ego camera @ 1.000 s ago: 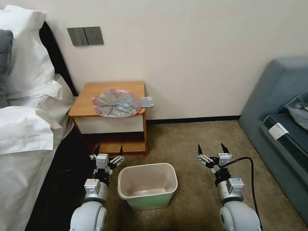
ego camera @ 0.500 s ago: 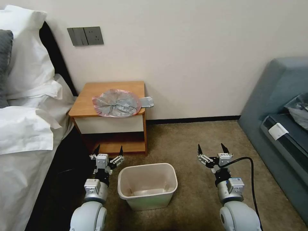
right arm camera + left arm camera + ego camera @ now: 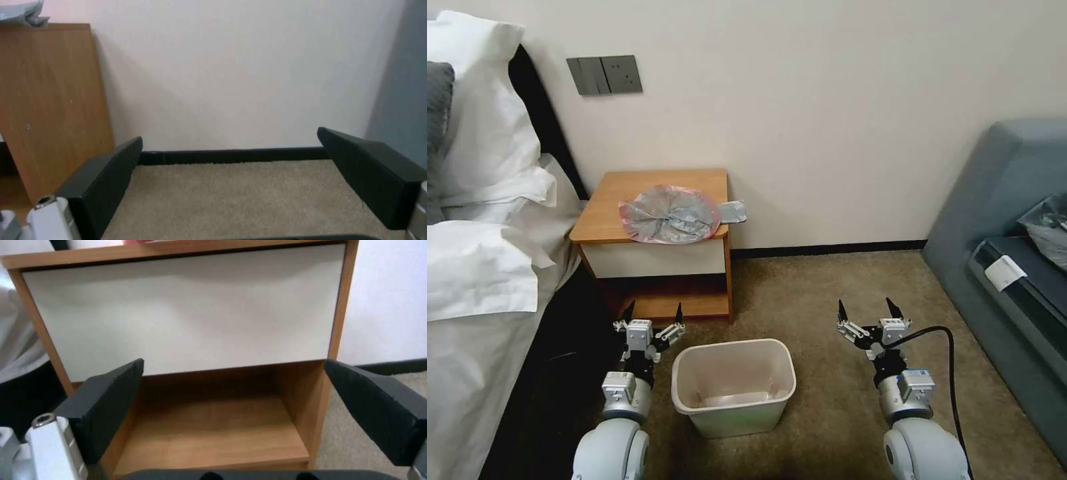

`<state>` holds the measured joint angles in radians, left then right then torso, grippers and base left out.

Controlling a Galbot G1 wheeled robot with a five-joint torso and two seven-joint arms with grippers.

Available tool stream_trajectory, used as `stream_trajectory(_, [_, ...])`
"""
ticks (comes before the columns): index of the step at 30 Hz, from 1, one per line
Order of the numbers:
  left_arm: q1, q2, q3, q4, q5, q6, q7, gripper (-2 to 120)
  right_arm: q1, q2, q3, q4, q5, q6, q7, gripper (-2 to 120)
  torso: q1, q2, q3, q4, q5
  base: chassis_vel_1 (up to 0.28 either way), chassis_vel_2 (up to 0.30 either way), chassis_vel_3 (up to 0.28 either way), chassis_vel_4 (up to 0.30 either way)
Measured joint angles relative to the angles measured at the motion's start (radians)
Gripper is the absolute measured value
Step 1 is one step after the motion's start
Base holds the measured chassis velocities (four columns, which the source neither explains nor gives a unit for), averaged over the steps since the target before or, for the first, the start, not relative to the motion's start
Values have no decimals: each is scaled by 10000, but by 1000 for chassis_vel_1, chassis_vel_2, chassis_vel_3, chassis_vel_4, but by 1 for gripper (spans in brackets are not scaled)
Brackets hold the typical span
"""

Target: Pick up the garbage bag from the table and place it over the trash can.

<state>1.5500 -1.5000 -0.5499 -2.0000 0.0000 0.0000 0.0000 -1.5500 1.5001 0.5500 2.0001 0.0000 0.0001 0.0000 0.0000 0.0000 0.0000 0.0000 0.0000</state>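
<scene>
Garbage bag (image 3: 669, 215), grey with a pink rim, lies crumpled flat on the table (image 3: 620, 190), one end overhanging the top's right edge. Trash can (image 3: 734, 385) stands on the carpet (image 3: 827, 293) in front of the table, between my arms. My left gripper (image 3: 654, 313) hangs low before the table's shelf, jaws spread, holding nothing; its wrist view adds the white drawer front (image 3: 186, 310) and the shelf (image 3: 209, 430). My right gripper (image 3: 867, 309), jaws spread and empty, hovers right of the can; its wrist view shows the table's side panel (image 3: 53, 100) and the wall (image 3: 240, 73).
</scene>
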Motion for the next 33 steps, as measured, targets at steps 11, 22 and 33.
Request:
stream_trajectory(11, [359, 102, -151, -777, -277, 143, -85, 100, -1015, 185, -28, 1796, -85, -256, 6, 100, 0, 0, 0, 0, 1, 0, 0, 0, 0])
stream_trajectory(22, [1642, 528, -689, -3491, -1315, 709, -416, 100, -2536, 426, -110, 4481, 23, -673, 91, 100, 0, 1, 0, 2, -2, 0, 0, 0, 0])
stream_trajectory(33, [2696, 879, -1144, -5090, -2162, 1171, -690, 100, -3090, 409, -195, 5125, 805, -977, -52, 100, 0, 0, 0, 1, 0, 0, 0, 0, 0])
